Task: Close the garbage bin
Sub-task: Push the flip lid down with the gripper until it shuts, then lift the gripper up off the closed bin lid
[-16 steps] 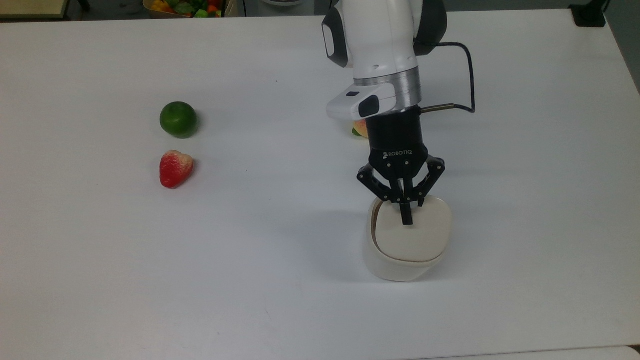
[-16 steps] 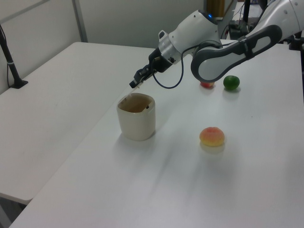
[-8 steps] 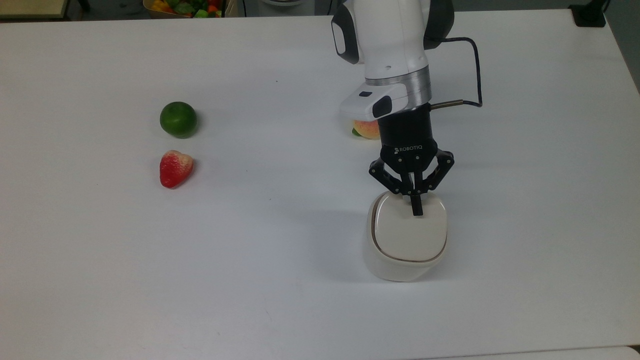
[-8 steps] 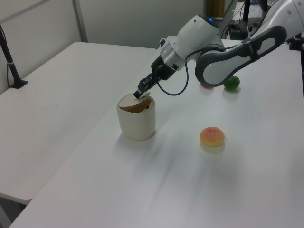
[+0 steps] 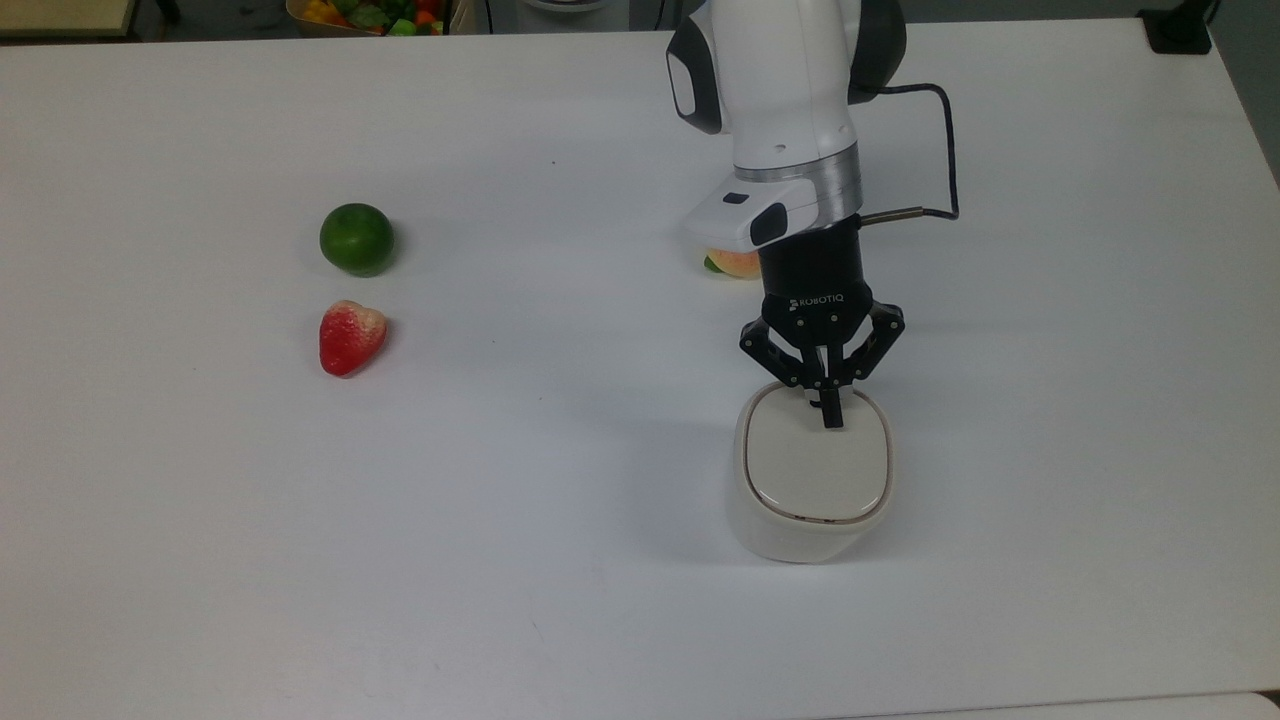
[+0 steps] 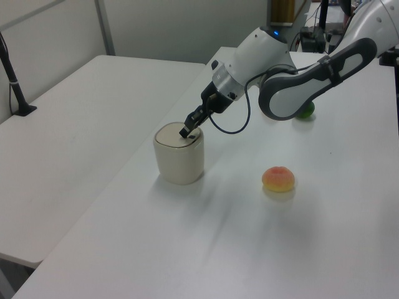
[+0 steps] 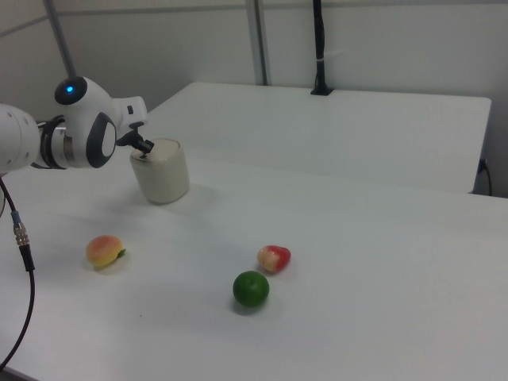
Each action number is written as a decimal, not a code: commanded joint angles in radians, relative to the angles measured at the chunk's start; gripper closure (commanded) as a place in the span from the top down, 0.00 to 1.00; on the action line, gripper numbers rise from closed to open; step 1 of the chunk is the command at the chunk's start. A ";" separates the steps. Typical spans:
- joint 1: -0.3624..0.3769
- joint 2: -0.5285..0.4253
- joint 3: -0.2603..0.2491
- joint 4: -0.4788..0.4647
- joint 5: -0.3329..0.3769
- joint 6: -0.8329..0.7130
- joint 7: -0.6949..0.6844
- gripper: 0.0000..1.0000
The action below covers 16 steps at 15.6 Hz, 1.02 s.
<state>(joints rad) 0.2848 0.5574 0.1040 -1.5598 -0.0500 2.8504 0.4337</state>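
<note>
While the bin (image 5: 810, 480) is sitting at lower right of centre in the top view with its lid (image 5: 815, 462) lying flat on the rim, the gripper (image 5: 829, 415) is holding the lid between its fingertips, near the lid's upper edge. In the top view's left half a lime (image 5: 356, 239) is lying just above a strawberry (image 5: 350, 336). A peach (image 6: 278, 179) is resting right of the bin in the left view.
</note>
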 commanded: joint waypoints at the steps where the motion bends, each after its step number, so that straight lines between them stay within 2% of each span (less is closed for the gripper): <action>1: 0.001 -0.022 -0.001 -0.048 -0.022 -0.025 -0.009 0.00; 4: 0.001 -0.014 0.000 -0.048 -0.044 -0.025 -0.009 0.00; 10: -0.001 -0.016 0.000 -0.052 -0.044 -0.025 -0.009 0.00; 16: -0.022 -0.112 0.000 -0.046 -0.028 -0.152 -0.004 0.00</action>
<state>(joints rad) 0.2786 0.5379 0.1048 -1.5642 -0.0747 2.7966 0.4332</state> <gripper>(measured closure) 0.991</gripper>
